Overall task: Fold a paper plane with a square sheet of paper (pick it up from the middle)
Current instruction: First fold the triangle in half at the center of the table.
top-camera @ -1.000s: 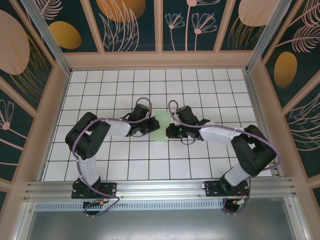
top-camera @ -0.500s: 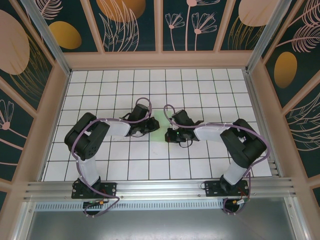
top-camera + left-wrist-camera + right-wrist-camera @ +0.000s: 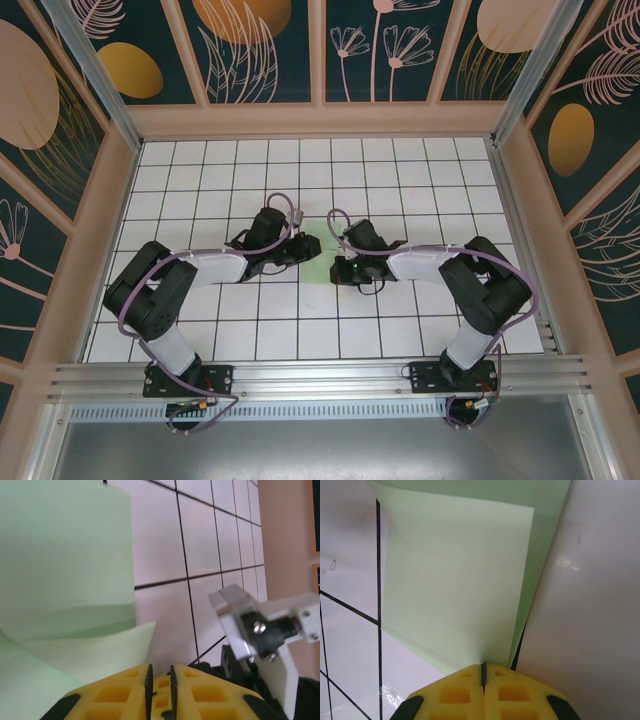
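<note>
Near the middle of the tabletop (image 3: 400, 180), the thin, smooth, pale green square sheet of paper (image 3: 455, 580), doubled into layers, is pinched at one edge by the closed right hand (image 3: 483, 666), while the left hand (image 3: 160, 669) has been eased to a slit, its grip indiscernible, suggesting a fold being released.

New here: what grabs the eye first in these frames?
The pale green paper, partly folded, sits in the middle of the gridded table. The right gripper is shut on its edge. The left gripper is slightly open beside the paper, with nothing between its yellow fingers.
</note>
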{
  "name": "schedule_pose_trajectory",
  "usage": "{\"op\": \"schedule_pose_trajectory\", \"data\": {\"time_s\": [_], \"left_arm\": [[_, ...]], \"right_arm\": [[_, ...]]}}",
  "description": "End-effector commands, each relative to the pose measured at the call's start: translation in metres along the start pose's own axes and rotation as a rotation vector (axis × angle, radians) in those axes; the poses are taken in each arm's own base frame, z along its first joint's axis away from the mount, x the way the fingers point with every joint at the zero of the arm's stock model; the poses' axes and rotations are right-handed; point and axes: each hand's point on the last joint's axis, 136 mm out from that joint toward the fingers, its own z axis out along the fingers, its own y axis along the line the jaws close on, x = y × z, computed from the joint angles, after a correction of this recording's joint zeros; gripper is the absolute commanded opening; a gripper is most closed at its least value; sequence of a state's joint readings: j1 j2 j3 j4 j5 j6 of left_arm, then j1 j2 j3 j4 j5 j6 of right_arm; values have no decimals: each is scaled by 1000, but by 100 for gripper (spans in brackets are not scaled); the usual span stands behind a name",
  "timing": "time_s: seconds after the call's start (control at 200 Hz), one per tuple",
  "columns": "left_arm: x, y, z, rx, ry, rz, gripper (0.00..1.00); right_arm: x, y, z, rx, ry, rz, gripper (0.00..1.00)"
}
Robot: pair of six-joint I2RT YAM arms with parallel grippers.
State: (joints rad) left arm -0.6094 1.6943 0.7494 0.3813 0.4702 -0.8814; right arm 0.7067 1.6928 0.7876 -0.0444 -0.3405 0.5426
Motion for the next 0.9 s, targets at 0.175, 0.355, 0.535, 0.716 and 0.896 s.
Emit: {"op": "schedule_pose_trajectory", "data": {"time_s": [0.175,0.355,0.535,0.716,0.896], "left_arm": [[26,7,16,38,80,-67,7],[34,8,27,34,116,-81,3],[38,18,32,2,129,-102,3],[38,28,35,-33,126,-122,3],[38,39,37,-85,118,-139,3]], "right_arm": [[17,-23,10,89,74,60,0],[18,-23,11,91,80,59,0],[18,-23,11,94,84,59,0],[23,-27,12,108,102,53,0],[30,-34,11,142,125,41,0]]}}
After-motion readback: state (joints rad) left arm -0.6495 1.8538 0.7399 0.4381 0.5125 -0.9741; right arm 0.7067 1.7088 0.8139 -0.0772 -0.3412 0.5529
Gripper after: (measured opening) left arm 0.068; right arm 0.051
